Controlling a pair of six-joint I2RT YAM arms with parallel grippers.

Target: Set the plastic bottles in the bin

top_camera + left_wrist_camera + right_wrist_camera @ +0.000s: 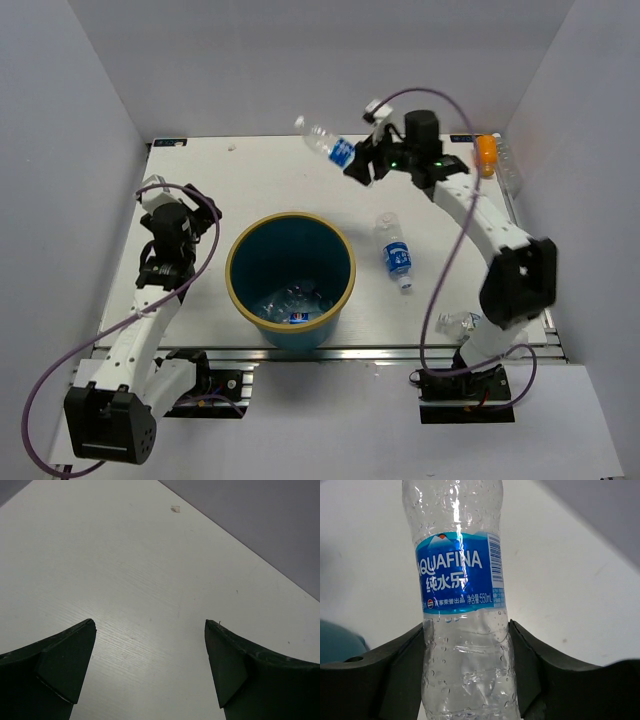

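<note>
My right gripper (358,165) is shut on a clear blue-labelled bottle (324,140) and holds it in the air at the back of the table; in the right wrist view the bottle (462,610) is squeezed between both fingers. The teal bin (290,278) with a tan rim stands at the front middle and holds several bottles (295,305). Another blue-labelled bottle (395,252) lies on the table right of the bin. An orange-filled bottle (485,152) lies at the back right. My left gripper (158,192) is open and empty over bare table (150,605), left of the bin.
A clear unlabelled bottle (508,165) lies beside the orange one at the right edge. A crumpled clear bottle (458,322) lies by the right arm's base. Grey walls close in the table on the left, back and right.
</note>
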